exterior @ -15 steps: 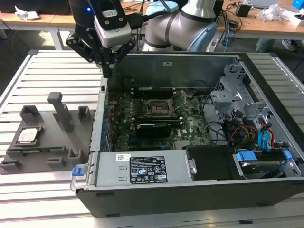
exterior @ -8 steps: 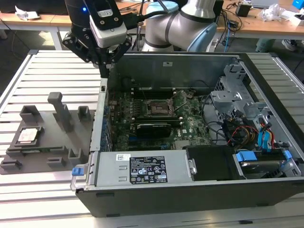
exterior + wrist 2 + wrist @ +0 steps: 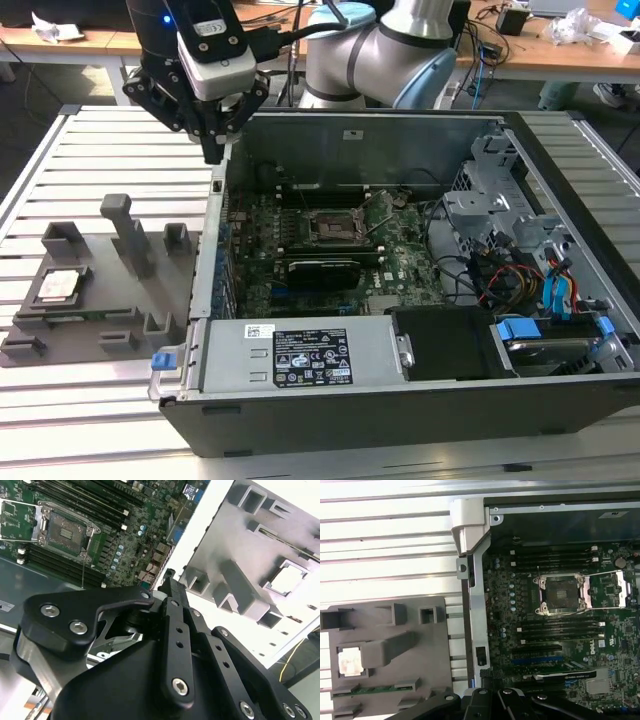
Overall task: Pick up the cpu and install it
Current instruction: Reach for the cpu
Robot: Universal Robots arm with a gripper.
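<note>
- My gripper [image 3: 213, 150] hangs with its jaws closed together and nothing between them, above the exterior view's left wall of the computer case [image 3: 215, 235].
- The cpu [image 3: 60, 286] lies flat in its recess of the grey tray [image 3: 110, 292] on the slatted table [image 3: 100, 160], well apart from the gripper.
- The open socket [image 3: 335, 228] on the motherboard shows no chip.
- I judge the risks so: a low path may strike the case wall or the upright tray blocks [image 3: 128, 235], and a tilted chip could bend socket contacts.
</note>
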